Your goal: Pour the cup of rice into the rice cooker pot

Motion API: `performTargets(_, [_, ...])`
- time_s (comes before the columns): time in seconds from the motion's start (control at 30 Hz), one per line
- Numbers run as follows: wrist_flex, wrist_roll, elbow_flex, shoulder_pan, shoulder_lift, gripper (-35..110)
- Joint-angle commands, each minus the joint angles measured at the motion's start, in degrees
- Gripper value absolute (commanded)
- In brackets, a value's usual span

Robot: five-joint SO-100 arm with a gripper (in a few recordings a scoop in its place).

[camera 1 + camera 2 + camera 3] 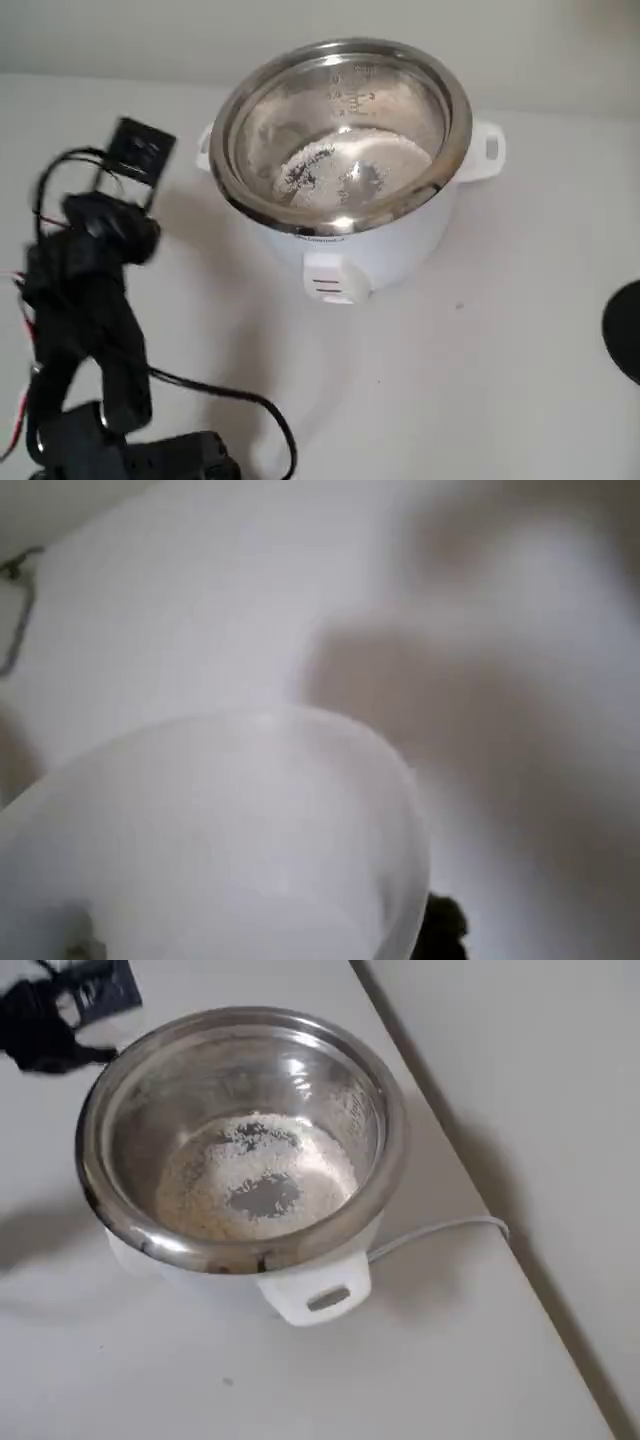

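The rice cooker pot (452,150), a shiny steel bowl in a white cooker body (385,250), stands at the back middle of the table. A thin layer of white rice (345,170) lies on its bottom, with a bare patch in the middle in the overhead view (215,1195). The translucent whitish cup (210,830) looms close in the wrist view, its mouth open toward the camera, and I see no grains in it. My gripper (100,225) is blurred at the left, well clear of the pot (92,1170), and seems shut on the cup. Its fingers are hidden.
A white power cord (440,1230) runs from the cooker toward the table's right edge (500,1230). A dark round object (625,330) sits at the right border. Black cables (230,395) trail from the arm's base at the lower left.
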Motion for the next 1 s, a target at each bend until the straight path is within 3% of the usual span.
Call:
performTargets(0.0, [-9.8, -3.4, 7.2, 4.2, 5.5, 23])
performTargets(0.3, [-36.2, -14.0, 23.8, 6.2, 1.7, 25])
performTargets(0.7, [-66.3, -22.8, 27.9, 7.8, -16.6, 27])
performTargets(0.87, [-90.8, -32.0, 27.3, 6.8, -32.0, 28])
performTargets(0.97, [-98.6, -34.7, 26.0, 6.7, -38.7, 30])
